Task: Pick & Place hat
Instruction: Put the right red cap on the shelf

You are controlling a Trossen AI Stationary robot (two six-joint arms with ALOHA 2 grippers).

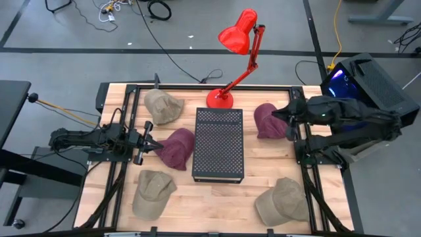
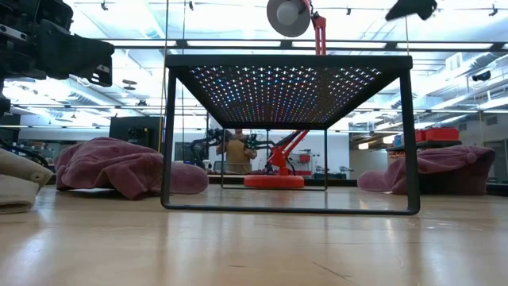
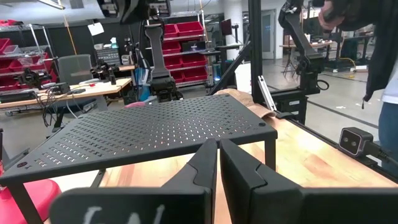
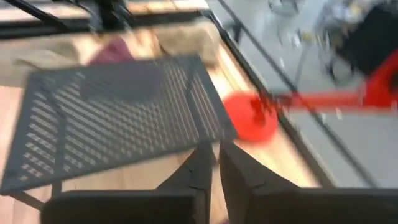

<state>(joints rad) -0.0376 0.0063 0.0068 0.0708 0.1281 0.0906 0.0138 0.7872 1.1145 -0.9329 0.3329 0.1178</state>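
The right hand [image 1: 287, 117] hangs over the right side of the tabletop [image 1: 263, 181], fingers pressed nearly together and gripping nothing; its wrist view shows the two dark fingers [image 4: 200, 171] closed over the black perforated stand [image 1: 219, 144] with no cloth between them. The maroon hat [image 1: 268, 121] lies directly at this hand's 9 o'clock in the high view, touching or just under the fingertips, though the overlap makes contact hard to judge. The left hand [image 1: 150, 143] waits at the left side, likewise clenched and empty, with a second maroon hat [image 1: 177, 148] just at its 3 o'clock.

The step in hand looks like the reach before a pick: no hat is lifted yet. Next, the right hand would need to spread its fingers, drop onto the crown of the maroon hat and pinch a fold of fabric. Three tan hats sit at the far-left, near-left and near-right corners, and a red desk lamp [image 1: 231, 62] stands at 12 o'clock of the stand.
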